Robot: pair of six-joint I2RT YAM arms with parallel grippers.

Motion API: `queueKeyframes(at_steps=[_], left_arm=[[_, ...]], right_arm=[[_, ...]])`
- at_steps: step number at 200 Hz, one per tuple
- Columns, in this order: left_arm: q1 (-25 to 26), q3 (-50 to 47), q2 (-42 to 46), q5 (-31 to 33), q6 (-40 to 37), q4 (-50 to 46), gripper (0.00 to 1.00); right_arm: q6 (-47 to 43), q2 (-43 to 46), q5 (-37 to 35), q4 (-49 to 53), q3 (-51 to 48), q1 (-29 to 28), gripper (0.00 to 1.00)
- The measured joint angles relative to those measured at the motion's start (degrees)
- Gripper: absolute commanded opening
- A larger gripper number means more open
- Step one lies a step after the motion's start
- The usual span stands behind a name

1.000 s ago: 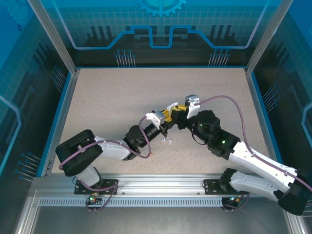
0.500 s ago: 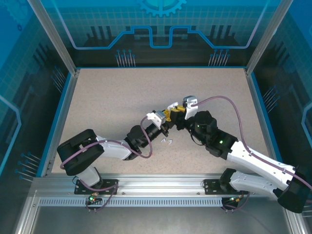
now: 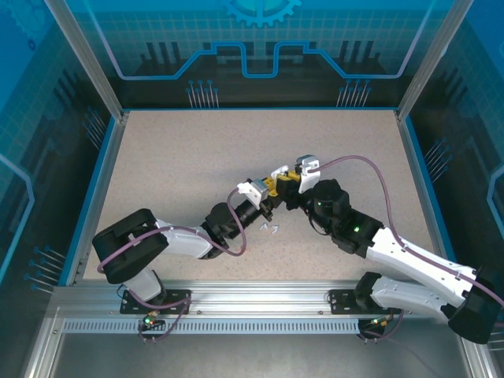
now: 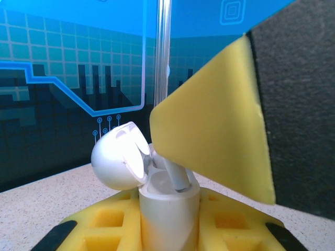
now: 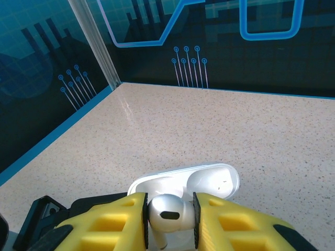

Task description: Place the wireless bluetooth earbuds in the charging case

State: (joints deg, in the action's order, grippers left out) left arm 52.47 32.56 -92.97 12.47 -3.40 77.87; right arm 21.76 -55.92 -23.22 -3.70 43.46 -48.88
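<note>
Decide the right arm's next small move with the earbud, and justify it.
Probably ease the right gripper straight down a little: its jaws grip the earbud, whose stem tip appears to sit at a well's mouth in the open charging case, held upright by the left gripper.

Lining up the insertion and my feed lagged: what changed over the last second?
The right tool, shut on a white earbud, moved left toward the left tool, bringing the earbud over the open charging case, stem at its socket. Unchanged: left tool holding the case, both grips, two loose earbuds on the table.
</note>
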Motion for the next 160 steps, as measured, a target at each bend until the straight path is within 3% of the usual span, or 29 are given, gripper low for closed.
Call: queueKeyframes(at_steps=[160], left_arm=[[0.26,0.00,0.00,1.70,0.02,-0.44,0.00]], right_arm=[[-0.17,3.37,0.96,5.75,-0.31,-0.26,0.29]])
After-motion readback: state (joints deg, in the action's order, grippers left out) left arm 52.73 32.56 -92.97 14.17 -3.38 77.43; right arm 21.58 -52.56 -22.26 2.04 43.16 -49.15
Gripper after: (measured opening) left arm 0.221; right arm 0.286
